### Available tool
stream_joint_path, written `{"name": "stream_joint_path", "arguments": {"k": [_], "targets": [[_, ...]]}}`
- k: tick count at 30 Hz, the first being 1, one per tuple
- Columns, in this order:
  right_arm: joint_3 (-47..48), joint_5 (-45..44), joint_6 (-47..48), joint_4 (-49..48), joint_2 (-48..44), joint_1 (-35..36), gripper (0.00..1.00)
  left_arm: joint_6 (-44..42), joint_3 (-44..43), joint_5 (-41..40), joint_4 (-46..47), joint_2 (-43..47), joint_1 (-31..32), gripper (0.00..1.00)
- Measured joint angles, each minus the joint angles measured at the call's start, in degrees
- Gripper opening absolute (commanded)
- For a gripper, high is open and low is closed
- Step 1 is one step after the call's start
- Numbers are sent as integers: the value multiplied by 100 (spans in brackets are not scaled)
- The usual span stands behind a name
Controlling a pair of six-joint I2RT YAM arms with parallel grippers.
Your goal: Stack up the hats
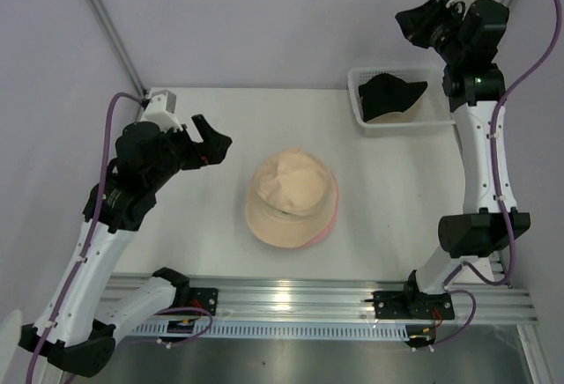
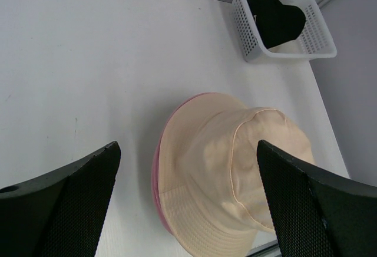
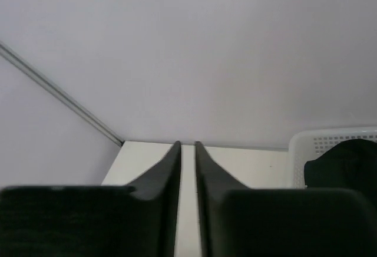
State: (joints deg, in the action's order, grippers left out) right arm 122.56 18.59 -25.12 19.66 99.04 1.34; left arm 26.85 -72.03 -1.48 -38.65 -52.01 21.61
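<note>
Three hats are seen: beige hat [image 1: 291, 197] stacked on pink hat on the desk [image 1: 211, 225], black hat [image 1: 392, 95] in the basket [image 1: 357, 102]; left fingers [image 2: 70, 204] are spread, right fingers [image 3: 162, 180] closed, empty.

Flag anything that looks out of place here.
One black hat lies crumpled inside the white basket at the far right corner, apart from the beige hat mid-table. Nothing looks spilled or damaged.

Table centre: you have the beige floppy fabric bucket hat [image 1: 292, 197] stacked on a pink hat, lying on the white tabletop [image 1: 203, 217].
Far right corner: your white plastic mesh basket [image 1: 356, 98], with the black fabric hat [image 1: 392, 95] inside it.
</note>
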Motion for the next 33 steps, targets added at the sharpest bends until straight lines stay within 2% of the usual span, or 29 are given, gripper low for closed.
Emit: {"name": "stream_joint_path", "arguments": {"k": [1, 4, 10, 15, 19, 29, 32, 33], "targets": [[-192, -55, -33, -7, -168, 22, 55, 0, 4, 68, 17, 15, 0, 99], [-1139, -122, -245, -37, -568, -278, 82, 0, 79, 188, 50, 101, 0, 100], [-2859, -356, -560, 92, -256, -1255, 84, -4, 199, 214, 35, 291, 0, 100], [-3167, -420, -645, 157, 448, -1429, 83, -4, 219, 210, 44, 264, 0, 99], [-3032, -417, -647, -57, 966, -1399, 81, -33, 221, 192, 44, 111, 0, 100], [-1652, -330, -704, -455, 2774, -1386, 74, -195, 48, 4, 55, -581, -4, 99], [-1327, -273, -785, -560, 3095, -1377, 65, -238, -98, -13, 94, -831, -4, 99], [-1202, -258, -811, -579, 3202, -1366, 55, -249, -136, -24, 101, -903, -4, 99]]}}
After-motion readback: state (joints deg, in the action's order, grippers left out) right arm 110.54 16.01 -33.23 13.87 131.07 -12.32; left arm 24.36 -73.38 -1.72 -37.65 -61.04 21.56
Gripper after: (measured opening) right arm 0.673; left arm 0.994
